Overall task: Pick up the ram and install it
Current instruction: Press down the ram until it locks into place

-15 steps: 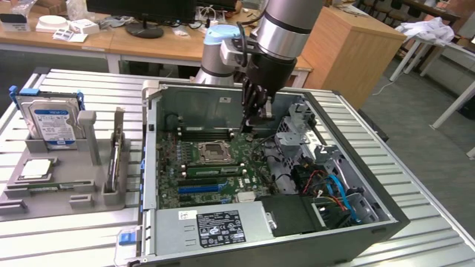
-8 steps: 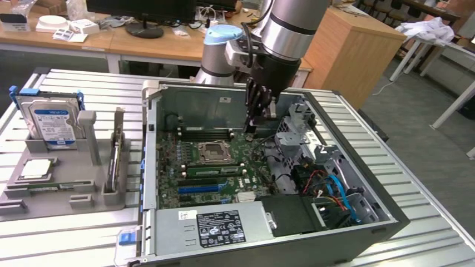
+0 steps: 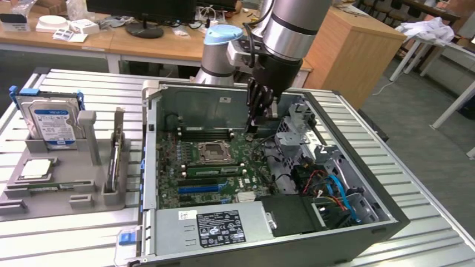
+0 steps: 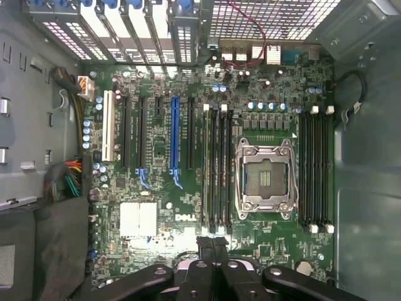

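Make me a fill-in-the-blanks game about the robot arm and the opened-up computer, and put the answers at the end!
1. The gripper hangs over the motherboard, whose board is coloured ____.
2. Outside the computer, the hard drive stands in a grey holder and wears a ____ label.
3. The square processor socket has no chip in it, so it is ____.

Missing words: green, blue, empty.

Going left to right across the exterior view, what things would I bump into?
First the blue-labelled silver hard drive → square silver processor socket → black claw → bright blue cables.
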`<action>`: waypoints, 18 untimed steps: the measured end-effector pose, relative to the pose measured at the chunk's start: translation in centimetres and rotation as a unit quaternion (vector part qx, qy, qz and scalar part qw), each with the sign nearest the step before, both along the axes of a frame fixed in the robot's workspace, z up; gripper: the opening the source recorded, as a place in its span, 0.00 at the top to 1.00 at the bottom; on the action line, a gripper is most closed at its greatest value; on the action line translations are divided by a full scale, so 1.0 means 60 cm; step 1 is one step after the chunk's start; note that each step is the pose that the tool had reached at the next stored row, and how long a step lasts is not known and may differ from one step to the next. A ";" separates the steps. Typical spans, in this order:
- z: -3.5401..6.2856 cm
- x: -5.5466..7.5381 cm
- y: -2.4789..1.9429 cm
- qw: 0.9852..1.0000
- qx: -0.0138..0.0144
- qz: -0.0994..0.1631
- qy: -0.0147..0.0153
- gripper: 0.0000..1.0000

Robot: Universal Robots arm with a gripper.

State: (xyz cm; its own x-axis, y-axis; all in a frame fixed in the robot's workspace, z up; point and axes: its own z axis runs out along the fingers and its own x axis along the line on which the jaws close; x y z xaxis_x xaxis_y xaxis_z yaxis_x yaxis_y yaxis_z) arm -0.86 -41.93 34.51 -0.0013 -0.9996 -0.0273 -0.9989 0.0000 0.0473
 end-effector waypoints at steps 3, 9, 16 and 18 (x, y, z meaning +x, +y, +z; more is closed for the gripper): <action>-0.001 0.000 0.0001 1.000 0.000 0.000 0.000 0.89; -0.008 0.000 0.0000 1.000 0.000 0.000 0.000 0.89; -0.020 0.000 0.0000 1.000 0.000 0.000 0.000 0.89; -0.024 0.000 0.0000 1.000 0.000 0.000 0.000 0.89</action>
State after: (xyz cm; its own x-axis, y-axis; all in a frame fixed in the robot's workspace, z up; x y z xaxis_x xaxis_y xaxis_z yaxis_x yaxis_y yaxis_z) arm -0.86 -41.93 33.09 -0.0012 -0.9996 -0.0273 -0.9989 -0.0001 0.0473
